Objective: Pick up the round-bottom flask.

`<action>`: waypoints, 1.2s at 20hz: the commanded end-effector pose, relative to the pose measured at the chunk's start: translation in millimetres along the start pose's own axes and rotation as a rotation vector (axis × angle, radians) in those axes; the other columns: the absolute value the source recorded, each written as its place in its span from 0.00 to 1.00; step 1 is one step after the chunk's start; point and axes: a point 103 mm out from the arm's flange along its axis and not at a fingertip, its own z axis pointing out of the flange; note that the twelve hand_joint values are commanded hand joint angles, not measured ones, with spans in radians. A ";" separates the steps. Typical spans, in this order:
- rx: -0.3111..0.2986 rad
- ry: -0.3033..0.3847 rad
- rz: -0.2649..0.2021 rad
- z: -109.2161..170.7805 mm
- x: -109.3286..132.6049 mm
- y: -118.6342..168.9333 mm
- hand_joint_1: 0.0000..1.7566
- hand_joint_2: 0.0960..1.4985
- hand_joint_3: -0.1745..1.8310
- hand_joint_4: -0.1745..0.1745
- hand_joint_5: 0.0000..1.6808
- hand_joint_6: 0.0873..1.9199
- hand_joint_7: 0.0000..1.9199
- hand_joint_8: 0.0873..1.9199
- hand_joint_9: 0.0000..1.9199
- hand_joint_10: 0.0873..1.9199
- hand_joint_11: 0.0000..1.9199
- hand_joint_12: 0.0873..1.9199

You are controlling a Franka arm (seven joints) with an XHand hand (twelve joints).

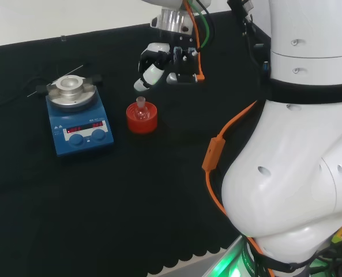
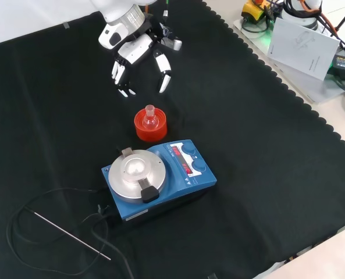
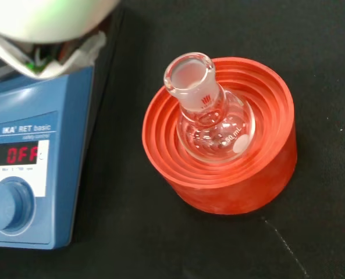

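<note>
A small clear round-bottom flask (image 3: 210, 119) sits upright in a red ribbed ring stand (image 3: 230, 174) on the black cloth. The flask (image 1: 141, 107) and its stand (image 1: 142, 120) lie near the middle of the head view, and the flask (image 2: 150, 115) in the stand (image 2: 150, 129) shows in the front view too. The black and white hand (image 2: 138, 52) hovers above and beyond the flask, apart from it, with fingers (image 2: 163, 78) spread and pointing down, holding nothing. In the head view the hand (image 1: 154, 68) hangs just above the stand.
A blue hotplate stirrer (image 2: 160, 177) with a round metal top stands right beside the red stand, with its cable and a thin metal probe (image 2: 67, 233) on the cloth. Papers and gear (image 2: 303, 38) lie past the cloth's scalloped edge.
</note>
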 end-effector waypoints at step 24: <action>0.084 0.020 -0.003 45.7 -1.2 10.2 0.50 0.19 0.52 0.00 0.22 0.54 0.40 0.44 0.42 0.42 0.26 0.71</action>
